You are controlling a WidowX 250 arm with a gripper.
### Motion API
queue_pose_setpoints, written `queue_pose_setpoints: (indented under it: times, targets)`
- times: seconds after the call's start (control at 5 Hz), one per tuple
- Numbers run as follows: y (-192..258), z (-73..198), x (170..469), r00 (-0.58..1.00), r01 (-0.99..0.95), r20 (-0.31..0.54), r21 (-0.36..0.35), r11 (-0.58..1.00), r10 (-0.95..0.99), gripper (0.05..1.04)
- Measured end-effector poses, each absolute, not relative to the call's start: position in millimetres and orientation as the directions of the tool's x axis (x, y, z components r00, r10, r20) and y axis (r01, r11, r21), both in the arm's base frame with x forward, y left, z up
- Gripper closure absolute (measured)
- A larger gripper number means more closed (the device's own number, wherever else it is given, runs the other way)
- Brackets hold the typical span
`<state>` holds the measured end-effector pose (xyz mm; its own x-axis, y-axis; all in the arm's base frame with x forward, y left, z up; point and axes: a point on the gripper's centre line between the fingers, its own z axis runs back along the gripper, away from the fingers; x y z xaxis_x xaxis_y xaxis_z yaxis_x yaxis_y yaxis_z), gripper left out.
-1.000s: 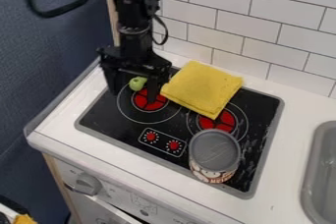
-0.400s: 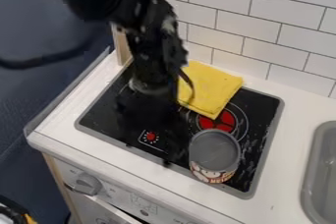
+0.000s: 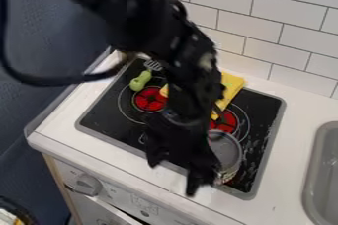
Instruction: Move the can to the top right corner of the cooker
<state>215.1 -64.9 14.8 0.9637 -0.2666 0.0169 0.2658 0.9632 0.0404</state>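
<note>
Can (image 3: 230, 151): placed on the near right part of the cooker (image 3: 99, 113); its left side is partly covered by the claw (image 3: 174, 177).
Can's long axis: held vertical, at a right angle to the cooker's surface; the can is stood upright, not tipped.
Can's ends: the round grey top is turned upward and the base is set down; the patterned side is seen low down, mostly blocked.
Claw: opened, with its two fingers clearly parted and pointed downward; nothing is seen gripped between them. It is seen above the near edge of the cooker, overlapping the can; whether the can is touched cannot be told.
Yellow cloth (image 3: 231, 86): laid at the far side of the cooker, partly hidden by the arm.
Green-handled utensil (image 3: 140, 81): laid near the far left corner, its slotted grey head pointed away from the camera.
Sink (image 3: 324, 169): set into the white tabletop (image 3: 294, 115), right of the cooker.
</note>
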Motion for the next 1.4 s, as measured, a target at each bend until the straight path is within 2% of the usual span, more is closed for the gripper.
queue_pose_setpoints:
  times: [0.2,0.6,0.8,1.0,1.4]
  targets:
    - [-74.8,-1.1,219.4,0.946,0.323,0.003,0.038,0.946,-0.323,0.084]
    - [-82.5,-13.5,238.5,0.939,0.345,-0.002,0.051,0.937,-0.345,0.084]
    - [-81.9,-16.5,241.7,0.929,0.371,-0.011,0.037,0.928,-0.371,0.084]
    - [-81.9,-10.9,255.1,0.928,0.373,0.024,0.018,0.928,-0.373,0.084]
    - [-90.3,-15.1,280.7,0.926,0.376,0.034,0.020,0.926,-0.377,0.084]
